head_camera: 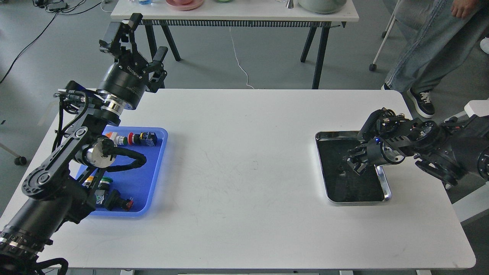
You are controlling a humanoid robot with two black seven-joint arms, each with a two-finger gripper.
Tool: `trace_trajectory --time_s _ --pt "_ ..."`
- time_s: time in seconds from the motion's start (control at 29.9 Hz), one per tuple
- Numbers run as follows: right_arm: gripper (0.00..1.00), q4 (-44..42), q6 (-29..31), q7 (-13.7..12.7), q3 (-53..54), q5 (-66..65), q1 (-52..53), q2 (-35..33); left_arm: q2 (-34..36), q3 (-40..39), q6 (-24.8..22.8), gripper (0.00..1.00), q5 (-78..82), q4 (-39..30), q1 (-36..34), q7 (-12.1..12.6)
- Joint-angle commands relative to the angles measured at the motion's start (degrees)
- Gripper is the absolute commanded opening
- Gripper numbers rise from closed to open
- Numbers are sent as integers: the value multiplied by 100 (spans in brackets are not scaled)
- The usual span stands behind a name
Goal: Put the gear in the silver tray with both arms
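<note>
Over on the right of the white bench (244, 160), the silver tray (386, 189) lies flat, its dark mirror-like bottom facing up. The right gripper (353, 162) reaches in low over the tray; it is dark against the dark bottom, so I cannot tell whether its jaws are spread or pinching anything. A gear cannot be made out there. The left gripper (147, 38) is raised high above the bench's far left corner, its jaws spread wide and holding nothing. Beneath the left arm sits a blue tray (153, 179) with several push-button switches (131, 138) lying in it. A second table (237, 13) stands beyond.
</note>
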Motion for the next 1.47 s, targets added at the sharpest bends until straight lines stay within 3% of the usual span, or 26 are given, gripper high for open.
trace_trajectory --time_s 0.0,0.13,0.23,0.5,0.7,0.94,1.07,1.44 --pt "70 25 -18 0 89 83 6 -56 0 0 0 99 0 -7 0 0" --pt "97 130 -27 0 115 433 59 -231 9 0 0 99 -9 -7 0 0" --pt "98 410 -18 0 596 924 173 -486 17 0 0 99 -9 -7 0 0" --pt "99 1738 61 0 3277 3726 -142 -1541 -79 8 -18 99 17 -7 27 -9" --pt "99 1923 61 0 4710 6029 -976 -1410 -316 8 -71 99 386 -7 176 -18" --pt "99 1924 35 0 6020 8131 -1663 -725 -422 17 -62 99 711 89 264 61" --pt "99 1897 35 0 6697 8634 -2023 -540 -431 9 61 99 835 273 282 562" --pt "99 2494 17 0 6865 8591 -2498 -636 -756 -220 219 99 835 265 580 536"
